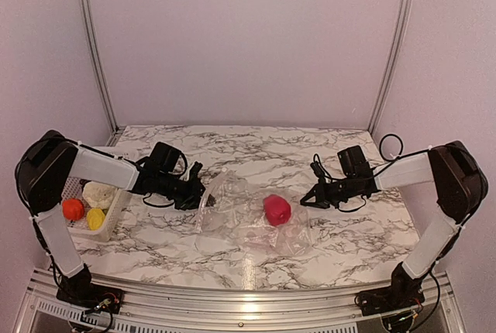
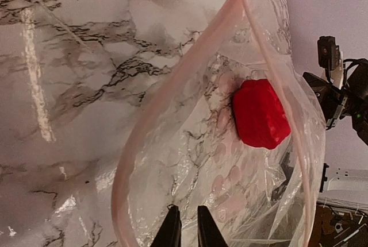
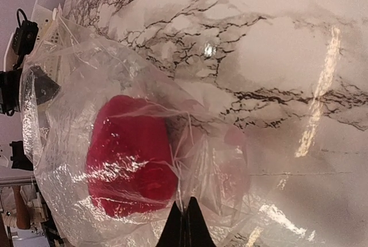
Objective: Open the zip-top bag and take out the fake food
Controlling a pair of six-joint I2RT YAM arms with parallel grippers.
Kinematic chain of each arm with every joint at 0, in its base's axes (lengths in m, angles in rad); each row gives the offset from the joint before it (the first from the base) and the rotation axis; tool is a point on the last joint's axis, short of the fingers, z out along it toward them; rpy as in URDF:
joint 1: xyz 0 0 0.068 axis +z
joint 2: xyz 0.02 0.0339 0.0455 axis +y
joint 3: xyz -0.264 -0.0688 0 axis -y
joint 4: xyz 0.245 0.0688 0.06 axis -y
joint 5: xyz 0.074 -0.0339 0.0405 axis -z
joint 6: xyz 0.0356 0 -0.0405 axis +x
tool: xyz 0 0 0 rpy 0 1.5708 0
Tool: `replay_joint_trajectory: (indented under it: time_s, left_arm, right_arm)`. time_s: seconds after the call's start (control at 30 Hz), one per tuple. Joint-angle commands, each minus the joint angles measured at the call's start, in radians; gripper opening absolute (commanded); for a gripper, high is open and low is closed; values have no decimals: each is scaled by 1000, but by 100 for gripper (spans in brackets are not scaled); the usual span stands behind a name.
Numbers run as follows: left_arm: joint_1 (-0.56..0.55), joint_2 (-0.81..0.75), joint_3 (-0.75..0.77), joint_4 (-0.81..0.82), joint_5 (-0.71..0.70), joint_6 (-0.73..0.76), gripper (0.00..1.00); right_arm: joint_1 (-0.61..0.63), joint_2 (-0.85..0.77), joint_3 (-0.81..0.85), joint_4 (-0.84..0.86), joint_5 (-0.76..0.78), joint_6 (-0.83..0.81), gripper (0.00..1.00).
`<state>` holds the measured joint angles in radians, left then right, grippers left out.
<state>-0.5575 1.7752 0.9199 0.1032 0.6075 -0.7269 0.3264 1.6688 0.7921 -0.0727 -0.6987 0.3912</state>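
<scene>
Appearing light, limp and slippery, the clear, crinkly zip-top plastic bag (image 1: 232, 211) is judged best taken at its stiffer zip rim. The left gripper (image 2: 188, 225) is nearly closed at that gaping rim, grip unconfirmed; the red plastic toy piece (image 1: 277, 209) is enclosed mid-bag; the right gripper (image 3: 185, 217) is clamped on the far film.

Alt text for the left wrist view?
A clear zip-top bag gapes open on a marble table, with a red toy piece inside. The left gripper, nearly closed, sits at the bag's near rim; a grip can't be confirmed.
</scene>
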Motion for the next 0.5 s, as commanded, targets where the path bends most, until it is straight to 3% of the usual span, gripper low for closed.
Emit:
replay_joint_trajectory:
  time_s: [0.0, 0.03, 0.17, 0.47]
  left_arm:
    - [-67, 79, -8, 380, 141, -159, 10]
    - [-82, 103, -8, 476, 158, -194, 10]
    - [-141, 193, 49, 520, 158, -202, 10]
    - [-239, 374, 105, 800, 195, -357, 12]
  right_arm:
    - [-4, 16, 26, -14, -3, -20, 0]
    - [-2, 18, 27, -12, -4, -18, 0]
    - [20, 31, 38, -5, -5, -13, 0]
    - [115, 63, 49, 22, 3, 17, 0]
